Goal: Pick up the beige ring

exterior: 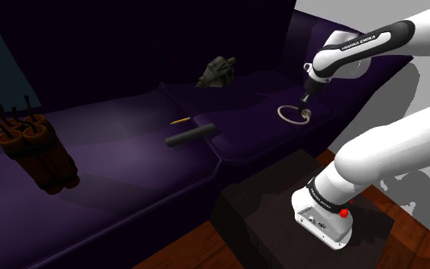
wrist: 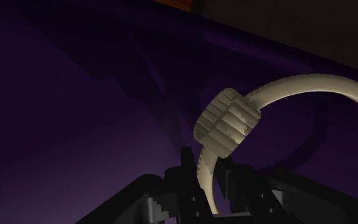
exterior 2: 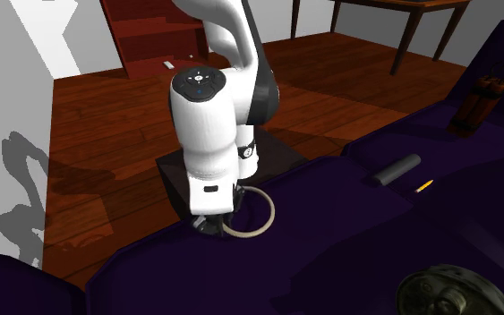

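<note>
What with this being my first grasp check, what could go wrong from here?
The end effector straddles the thin band of the ring beside its ribbed knob, so the ring might swing or slip when lifted. It lies near the edge of the sofa cushion; if dropped, it could roll onto the wooden floor.

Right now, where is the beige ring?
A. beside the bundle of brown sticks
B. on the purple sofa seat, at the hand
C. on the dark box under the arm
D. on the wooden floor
B: the ring lies on the seat of the purple sofa, and the hand is down at its edge, far from the floor, the box and the sticks.
</note>
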`<act>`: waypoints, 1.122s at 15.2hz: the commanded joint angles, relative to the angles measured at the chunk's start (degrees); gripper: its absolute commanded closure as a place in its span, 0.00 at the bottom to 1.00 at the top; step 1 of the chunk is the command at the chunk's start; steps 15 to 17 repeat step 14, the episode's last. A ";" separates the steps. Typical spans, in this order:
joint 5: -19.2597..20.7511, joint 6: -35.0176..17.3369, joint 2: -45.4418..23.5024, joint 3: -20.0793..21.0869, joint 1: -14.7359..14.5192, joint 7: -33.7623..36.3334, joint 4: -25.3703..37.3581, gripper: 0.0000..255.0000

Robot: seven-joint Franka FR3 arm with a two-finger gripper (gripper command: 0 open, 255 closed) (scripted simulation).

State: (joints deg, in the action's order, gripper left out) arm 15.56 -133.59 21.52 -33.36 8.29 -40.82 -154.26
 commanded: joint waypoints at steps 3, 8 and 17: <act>0.34 3.97 2.60 1.08 0.45 0.57 1.22 1.00; 0.40 8.84 5.51 2.41 0.84 1.02 3.23 1.00; 0.24 12.71 7.51 3.44 1.02 1.26 5.14 1.00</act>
